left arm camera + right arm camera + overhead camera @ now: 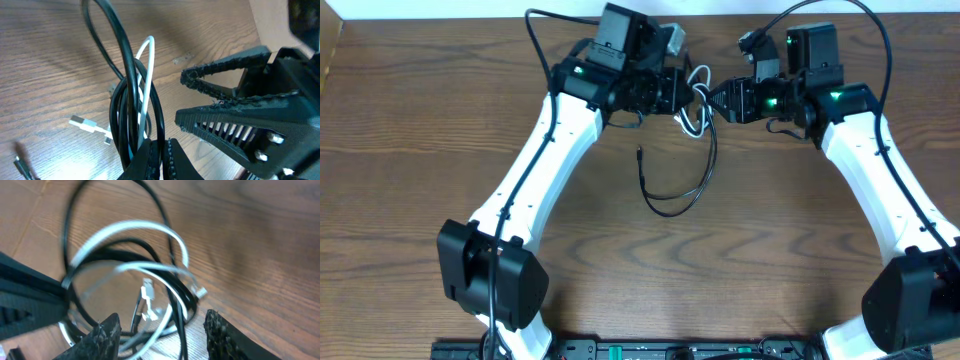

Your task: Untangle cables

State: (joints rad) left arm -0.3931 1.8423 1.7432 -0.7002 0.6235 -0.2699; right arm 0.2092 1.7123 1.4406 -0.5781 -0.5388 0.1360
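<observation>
the left claw (160, 146) sits at the bottom edge of its wrist view, clenched on a bundle of black cable (131, 75) strands that rise from its fingertips. the white cable (149, 70) runs up through the same bundle in a narrow loop; i cannot tell whether it is pinched too. just beyond, the white plug (82, 122) shows against the wooden counter (45, 65), resting or hanging, i cannot tell which. beside the tangle, the right claw (162, 316) faces it with jaws spread, released and gripping nothing; in its own view, blurred white and black loops lie past its fingers. from overhead, the tangle sits between both claws toward the counter's far edge, and a long black loop trails nearer, its free end on the wood.
</observation>
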